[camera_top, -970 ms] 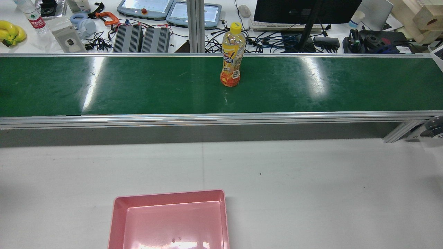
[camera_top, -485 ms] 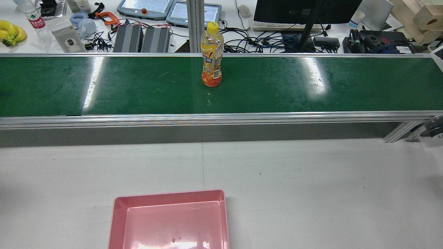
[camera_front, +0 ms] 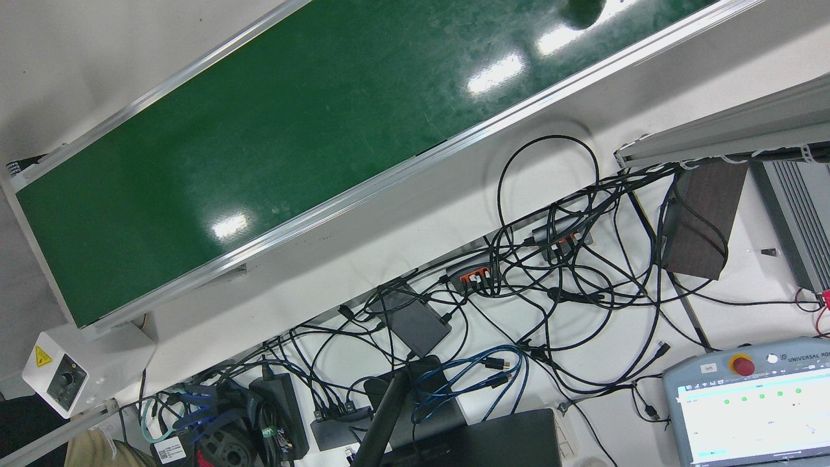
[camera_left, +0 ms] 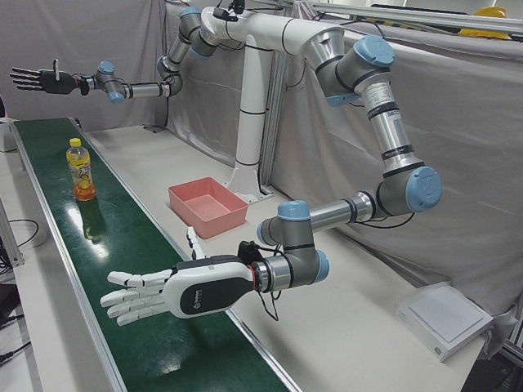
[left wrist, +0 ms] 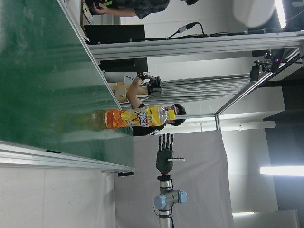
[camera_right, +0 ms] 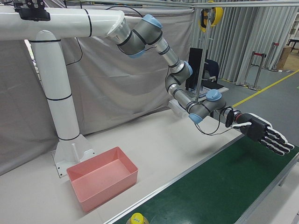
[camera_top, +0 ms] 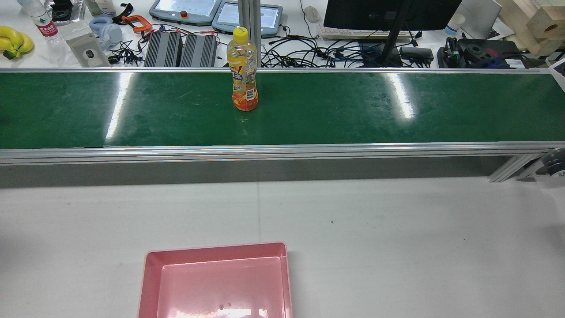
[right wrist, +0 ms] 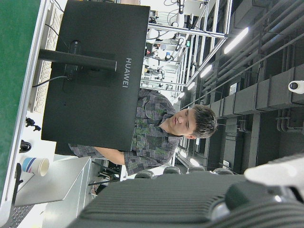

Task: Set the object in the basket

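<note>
While the bottle (camera_top: 242, 70) stands upright on the green conveyor belt (camera_top: 353, 110), nothing is seen lying on the belt between it and either hand. Beyond the belt a cluttered desk is seen, with a monitor (camera_top: 388, 13), two teach pendants (camera_top: 185, 9), tangled cables (camera_top: 309, 55) and bananas (camera_top: 13, 39). On the white table (camera_top: 397, 229) on the robot's side of the belt, the pink basket (camera_top: 152, 282) is set, with nothing in it.

The left hand (camera_left: 176, 294) is held flat over the near edge of the belt, fingers spread and nothing grasped; the bottle is well apart from it, farther along the belt. The right hand (camera_left: 37, 79) is raised high above the belt's other end, fingers likewise spread and empty, with the bottle well apart from it. The bottle is thus found between the two hands, touched by neither.
</note>
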`<control>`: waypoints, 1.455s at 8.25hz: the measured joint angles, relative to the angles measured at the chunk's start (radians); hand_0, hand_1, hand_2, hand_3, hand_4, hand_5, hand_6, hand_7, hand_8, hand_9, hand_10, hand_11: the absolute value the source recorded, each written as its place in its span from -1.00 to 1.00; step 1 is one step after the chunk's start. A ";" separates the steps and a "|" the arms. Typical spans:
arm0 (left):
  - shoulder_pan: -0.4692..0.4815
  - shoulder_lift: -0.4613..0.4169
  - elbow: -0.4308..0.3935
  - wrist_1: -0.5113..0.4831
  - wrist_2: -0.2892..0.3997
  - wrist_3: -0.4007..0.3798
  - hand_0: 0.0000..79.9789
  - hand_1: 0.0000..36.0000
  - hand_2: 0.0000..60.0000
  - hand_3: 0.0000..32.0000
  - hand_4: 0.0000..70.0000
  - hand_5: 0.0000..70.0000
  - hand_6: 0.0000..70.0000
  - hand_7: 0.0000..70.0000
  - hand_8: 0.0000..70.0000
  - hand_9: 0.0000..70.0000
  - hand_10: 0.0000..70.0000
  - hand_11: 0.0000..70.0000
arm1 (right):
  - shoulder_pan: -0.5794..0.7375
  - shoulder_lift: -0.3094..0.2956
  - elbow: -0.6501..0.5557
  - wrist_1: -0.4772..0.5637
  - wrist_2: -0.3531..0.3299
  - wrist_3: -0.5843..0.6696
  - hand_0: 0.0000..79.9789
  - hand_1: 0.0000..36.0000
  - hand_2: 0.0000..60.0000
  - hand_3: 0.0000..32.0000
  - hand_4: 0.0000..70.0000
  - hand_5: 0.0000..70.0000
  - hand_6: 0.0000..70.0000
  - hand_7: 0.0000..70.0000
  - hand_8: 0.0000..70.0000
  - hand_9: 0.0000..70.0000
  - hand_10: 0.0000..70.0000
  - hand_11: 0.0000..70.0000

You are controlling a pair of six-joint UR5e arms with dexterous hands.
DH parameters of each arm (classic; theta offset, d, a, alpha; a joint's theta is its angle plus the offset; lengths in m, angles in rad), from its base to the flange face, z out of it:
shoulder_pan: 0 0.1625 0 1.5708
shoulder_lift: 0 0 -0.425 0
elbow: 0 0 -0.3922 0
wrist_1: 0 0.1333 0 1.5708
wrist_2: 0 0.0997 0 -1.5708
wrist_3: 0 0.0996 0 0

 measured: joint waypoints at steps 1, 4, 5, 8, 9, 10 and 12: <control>0.000 0.000 0.000 -0.003 0.000 -0.001 0.70 -0.25 -1.00 -1.00 -1.00 -0.47 -1.00 -1.00 -1.00 -1.00 -1.00 -1.00 | 0.000 0.000 0.000 0.000 0.000 0.000 -1.00 -1.00 -1.00 -1.00 -1.00 -1.00 -1.00 -1.00 -1.00 -1.00 -1.00 -1.00; 0.001 0.000 0.014 -0.010 0.000 0.004 0.68 -0.25 -1.00 -1.00 -1.00 -0.44 -1.00 -1.00 -1.00 -1.00 -1.00 -1.00 | 0.000 0.000 0.000 0.000 0.000 0.000 -1.00 -1.00 -1.00 -1.00 -1.00 -1.00 -1.00 -1.00 -1.00 -1.00 -1.00 -1.00; 0.001 0.000 0.021 -0.011 -0.001 0.006 0.67 -0.26 -1.00 -0.98 -1.00 -0.48 -1.00 -1.00 -1.00 -1.00 -1.00 -1.00 | 0.000 0.000 0.000 0.000 0.000 0.000 -1.00 -1.00 -1.00 -1.00 -1.00 -1.00 -1.00 -1.00 -1.00 -1.00 -1.00 -1.00; 0.003 -0.011 0.018 0.000 0.000 0.018 0.77 -0.21 -1.00 -0.98 -1.00 -0.44 -1.00 -1.00 -1.00 -1.00 -1.00 -1.00 | 0.000 0.000 0.000 0.000 0.000 0.000 -1.00 -1.00 -1.00 -1.00 -1.00 -1.00 -1.00 -1.00 -1.00 -1.00 -1.00 -1.00; 0.004 -0.025 0.016 0.013 0.000 0.029 0.79 -0.21 -1.00 -0.99 -1.00 -0.41 -1.00 -1.00 -1.00 -1.00 -1.00 -1.00 | 0.000 0.000 0.000 0.000 0.000 0.000 -1.00 -1.00 -1.00 -1.00 -1.00 -1.00 -1.00 -1.00 -1.00 -1.00 -1.00 -1.00; 0.004 -0.041 0.015 0.026 0.000 0.038 0.79 -0.21 -1.00 -0.98 -1.00 -0.42 -1.00 -1.00 -1.00 -1.00 -1.00 -1.00 | 0.000 0.000 0.000 0.000 0.000 0.000 -1.00 -1.00 -1.00 -1.00 -1.00 -1.00 -1.00 -1.00 -1.00 -1.00 -1.00 -1.00; 0.041 -0.066 0.016 0.039 0.000 0.050 0.70 -0.25 -1.00 -0.95 -1.00 -0.46 -1.00 -1.00 -1.00 -1.00 -1.00 -1.00 | 0.000 0.000 0.000 0.000 0.000 0.000 -1.00 -1.00 -1.00 -1.00 -1.00 -1.00 -1.00 -1.00 -1.00 -1.00 -1.00 -1.00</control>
